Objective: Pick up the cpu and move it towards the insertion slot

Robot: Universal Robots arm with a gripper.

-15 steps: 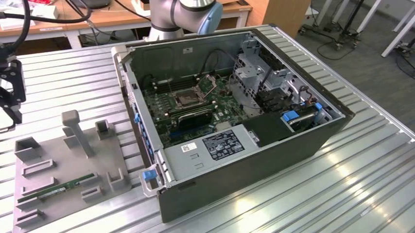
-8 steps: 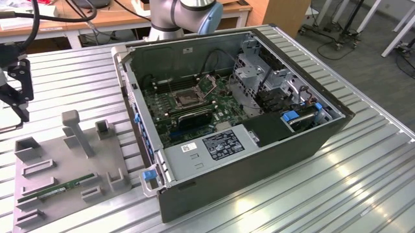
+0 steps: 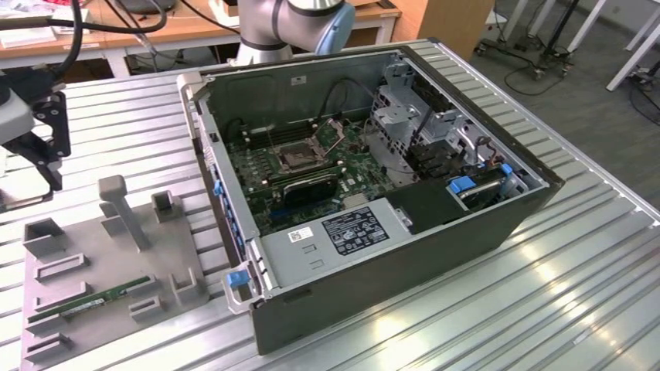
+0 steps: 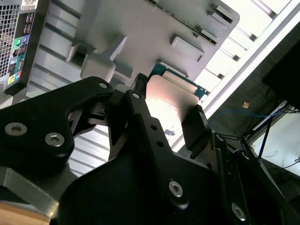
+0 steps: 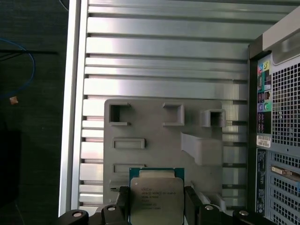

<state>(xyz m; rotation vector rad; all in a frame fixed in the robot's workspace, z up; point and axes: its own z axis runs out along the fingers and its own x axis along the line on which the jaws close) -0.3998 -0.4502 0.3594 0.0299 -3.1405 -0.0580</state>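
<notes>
The cpu (image 5: 156,196), a flat square chip with a silvery face and a green-blue rim, is held by two opposite edges. My gripper (image 5: 157,208) is shut on it, and the black fingers (image 5: 123,206) press on either side. In the second wrist view the cpu (image 4: 169,101) shows its shiny face between the fingers (image 4: 196,125) of the gripper (image 4: 166,112). It hangs above the grey tray (image 5: 154,117). In the exterior view the gripper (image 3: 46,154) is at the far left. The insertion slot (image 3: 300,155), a metal-framed socket, lies on the motherboard inside the open computer case (image 3: 413,255).
The grey tray (image 3: 83,255) holds upright blocks and a green memory stick (image 3: 98,300). The case wall (image 3: 212,154) stands between the gripper and the socket. The ribbed metal table (image 3: 577,294) runs all round. The case's rear panel (image 5: 276,117) is close beside the tray.
</notes>
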